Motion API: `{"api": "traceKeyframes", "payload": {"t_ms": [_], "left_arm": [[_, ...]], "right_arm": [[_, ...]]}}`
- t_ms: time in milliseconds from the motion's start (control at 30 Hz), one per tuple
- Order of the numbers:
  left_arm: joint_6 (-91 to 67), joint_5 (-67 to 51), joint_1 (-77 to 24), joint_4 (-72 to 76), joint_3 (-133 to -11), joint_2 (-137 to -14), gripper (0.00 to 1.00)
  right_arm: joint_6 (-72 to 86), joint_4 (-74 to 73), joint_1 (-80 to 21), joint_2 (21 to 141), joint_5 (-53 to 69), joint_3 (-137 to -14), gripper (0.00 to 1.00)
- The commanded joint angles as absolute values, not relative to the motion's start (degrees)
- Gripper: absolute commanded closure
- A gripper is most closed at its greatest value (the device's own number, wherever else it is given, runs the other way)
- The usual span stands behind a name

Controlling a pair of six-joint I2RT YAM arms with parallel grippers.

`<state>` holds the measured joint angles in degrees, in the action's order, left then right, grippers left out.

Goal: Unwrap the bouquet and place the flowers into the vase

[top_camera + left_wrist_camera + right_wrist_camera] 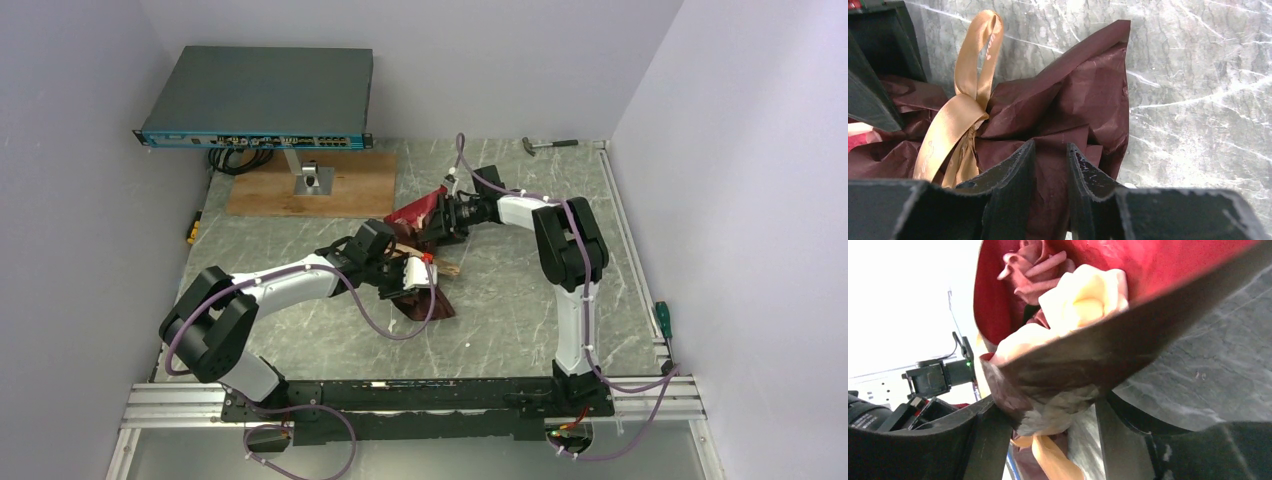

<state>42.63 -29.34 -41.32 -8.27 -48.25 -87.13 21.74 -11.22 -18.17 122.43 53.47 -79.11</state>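
Observation:
The bouquet (pixel 437 303) lies mid-table between my two grippers, in dark red crinkled paper (pixel 1073 95) tied with a tan ribbon (pixel 960 112). My left gripper (pixel 412 274) (pixel 1050 150) is slightly open over a fold of that paper beside the bow. My right gripper (pixel 432 222) (pixel 1050 412) stands open around the bouquet's upper end. The paper edge touches its left finger (pixel 990 425), and a gap shows beside the other. The flowers, a cream rose (pixel 1085 295) and a pink one (pixel 1033 265), sit inside the red wrap. The vase is out of view.
A dark flat equipment box (pixel 262 95) stands on a post over a wooden board (pixel 310 185) at the back left. A hammer (pixel 550 145) lies at the back right. A green-handled screwdriver (pixel 663 320) rests on the right rail.

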Motion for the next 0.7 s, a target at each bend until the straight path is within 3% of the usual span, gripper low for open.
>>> {"api": "traceKeyframes", "payload": {"t_ms": [0,133,300,667], "left_arm": [[42.1,-31.8,-40.5,-9.6,-50.9,-85.2,0.64],[39.5,-33.7,-36.2,-17.3,-59.0,-85.2,0.55],[41.6,-40.1,-29.8,-30.3,-73.7,-90.3,0.43],[54.6,-41.6,-31.3,-25.3,-77.1,-98.3,0.42]], "right_arm": [[25.1,-6.4,-18.5,124.4,52.2,-79.4,0.48],[23.5,-7.0,-19.0,123.4,50.8,-78.6,0.76],[22.6,-7.8,-20.2,121.0,47.6,-77.8,0.99],[22.5,-9.8,-21.6,118.3,45.5,-76.5,1.00]]}}
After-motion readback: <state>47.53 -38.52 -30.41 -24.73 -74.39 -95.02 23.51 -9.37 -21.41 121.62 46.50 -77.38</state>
